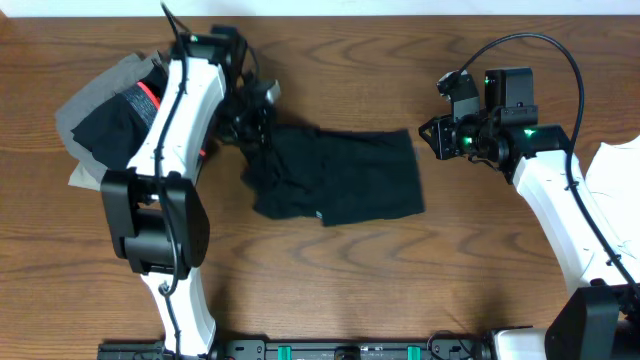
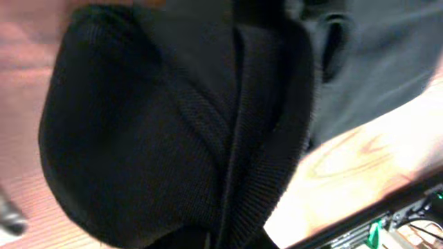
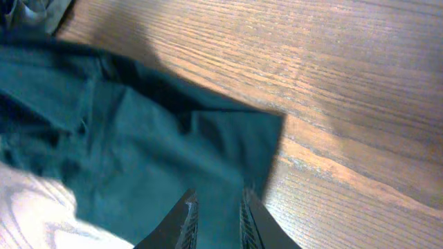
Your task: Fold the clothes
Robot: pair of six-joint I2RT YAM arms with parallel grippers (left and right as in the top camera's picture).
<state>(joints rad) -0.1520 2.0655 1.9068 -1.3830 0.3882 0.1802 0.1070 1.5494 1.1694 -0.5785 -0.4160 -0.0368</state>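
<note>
The black T-shirt [image 2: 152,124] is pressed so close to the left wrist camera that most of that view is filled by it. A ribbed hem is seen running through the bunched cloth, and the gripper's own fingers are hidden by it. From overhead, the left gripper [image 1: 255,122] is seen at the far left edge of the shirt, closed on a gathered fold of the fabric, which is drawn up into creases there.

The rest of the shirt is spread over the middle of the wooden table [image 1: 400,290], rumpled at the left and flatter toward the right. A small white label [image 1: 318,215] is visible near its near edge.

The right gripper [image 1: 428,138] is held just beside the shirt's far right corner. In its wrist view the two fingers [image 3: 185,218] are seen slightly parted above that corner, and nothing is clamped between them.

A pile of garments [image 1: 100,90] is heaped at the far left of the table, partly covered by the left arm: grey cloth, a black piece with a red band [image 1: 148,98], and white cloth below. A white piece [image 1: 615,165] lies at the right edge.
</note>
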